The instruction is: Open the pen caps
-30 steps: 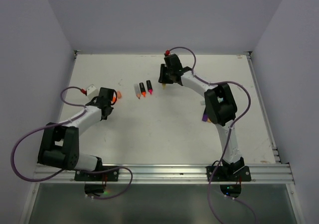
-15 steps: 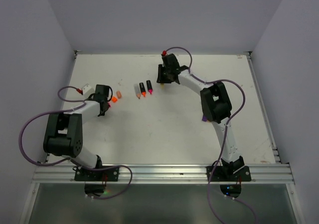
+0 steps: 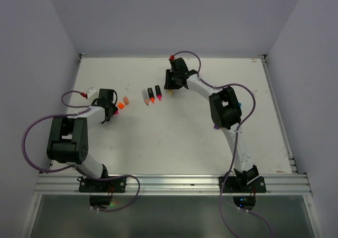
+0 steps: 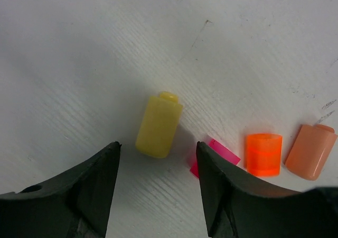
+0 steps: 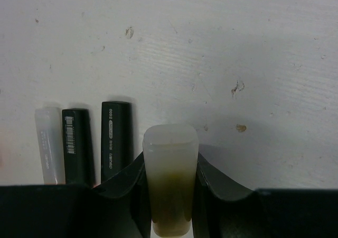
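Left fingers (image 4: 100, 188) spread, yellow cap (image 4: 159, 126) lying untouched on the tabletop (image 4: 253, 47) between their tips; right fingers (image 5: 131, 193) pinch a pale pen (image 5: 170, 180)

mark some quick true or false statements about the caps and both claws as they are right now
1. The left claw is clamped on the yellow cap. False: its fingers stand apart, and the cap lies loose on the table between them.
2. The right claw grips a pale highlighter. True.
3. Three more highlighters lie side by side on the table next to the right claw. True.
4. The orange cap is pushed onto a pen. False: it lies loose on the table, between the pink cap and the peach cap.
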`<state>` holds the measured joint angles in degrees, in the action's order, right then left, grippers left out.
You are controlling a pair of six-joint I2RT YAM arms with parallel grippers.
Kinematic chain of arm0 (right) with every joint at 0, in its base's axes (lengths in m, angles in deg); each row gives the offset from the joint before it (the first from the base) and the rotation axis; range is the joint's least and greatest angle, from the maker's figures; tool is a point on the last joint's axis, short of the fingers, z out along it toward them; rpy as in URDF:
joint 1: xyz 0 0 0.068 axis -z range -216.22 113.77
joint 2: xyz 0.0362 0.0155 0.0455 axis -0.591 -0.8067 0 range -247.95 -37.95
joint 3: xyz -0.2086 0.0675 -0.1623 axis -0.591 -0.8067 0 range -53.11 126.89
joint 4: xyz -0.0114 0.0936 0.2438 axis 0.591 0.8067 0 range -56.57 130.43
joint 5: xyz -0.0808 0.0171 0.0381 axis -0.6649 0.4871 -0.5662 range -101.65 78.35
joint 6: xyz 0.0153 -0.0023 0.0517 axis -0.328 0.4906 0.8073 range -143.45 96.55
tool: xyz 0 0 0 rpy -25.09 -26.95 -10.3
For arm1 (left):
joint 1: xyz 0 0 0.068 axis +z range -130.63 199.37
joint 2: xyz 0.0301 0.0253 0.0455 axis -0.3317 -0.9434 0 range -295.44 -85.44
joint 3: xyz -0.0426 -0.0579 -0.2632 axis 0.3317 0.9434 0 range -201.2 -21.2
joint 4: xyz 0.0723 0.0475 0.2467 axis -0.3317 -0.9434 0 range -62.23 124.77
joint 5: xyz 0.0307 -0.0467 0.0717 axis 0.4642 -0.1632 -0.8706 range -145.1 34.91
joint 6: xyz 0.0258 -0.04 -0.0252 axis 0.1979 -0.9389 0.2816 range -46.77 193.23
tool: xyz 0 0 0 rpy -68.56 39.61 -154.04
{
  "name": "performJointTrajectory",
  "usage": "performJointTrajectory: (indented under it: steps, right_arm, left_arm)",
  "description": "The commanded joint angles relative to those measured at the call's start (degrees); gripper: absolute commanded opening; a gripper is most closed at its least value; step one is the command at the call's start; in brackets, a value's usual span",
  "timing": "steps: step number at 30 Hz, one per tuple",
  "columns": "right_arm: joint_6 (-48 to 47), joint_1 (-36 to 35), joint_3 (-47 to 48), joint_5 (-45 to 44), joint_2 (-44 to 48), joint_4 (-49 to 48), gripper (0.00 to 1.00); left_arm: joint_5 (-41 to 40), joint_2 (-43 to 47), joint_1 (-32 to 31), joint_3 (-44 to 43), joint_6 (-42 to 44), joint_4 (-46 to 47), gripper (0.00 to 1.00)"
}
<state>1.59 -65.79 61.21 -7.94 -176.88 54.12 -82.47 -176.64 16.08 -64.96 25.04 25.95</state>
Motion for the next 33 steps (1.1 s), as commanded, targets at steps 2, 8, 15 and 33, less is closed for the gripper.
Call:
performJointTrajectory:
  steps: [2,8,15,33]
  right_arm:
    - [0.4,0.1,4.3,1.7,-1.6,1.2,0.00]
    - [-0.2,-0.8,6.3,1.2,-3.5,2.8,0.18]
    - [0.1,-2.4,8.4,0.5,-4.4,4.1,0.45]
    - [-2.7,4.8,-24.0,-17.6,29.7,5.3,0.59]
  left_arm:
    - [-0.7,0.8,0.8,-2.0,1.3,1.4,0.64]
    - [-0.4,5.0,0.8,-1.8,1.3,1.4,0.72]
    - [3.2,12.7,0.7,-1.6,1.9,3.0,0.83]
    - [13.1,23.7,-7.7,-2.4,4.9,2.1,0.95]
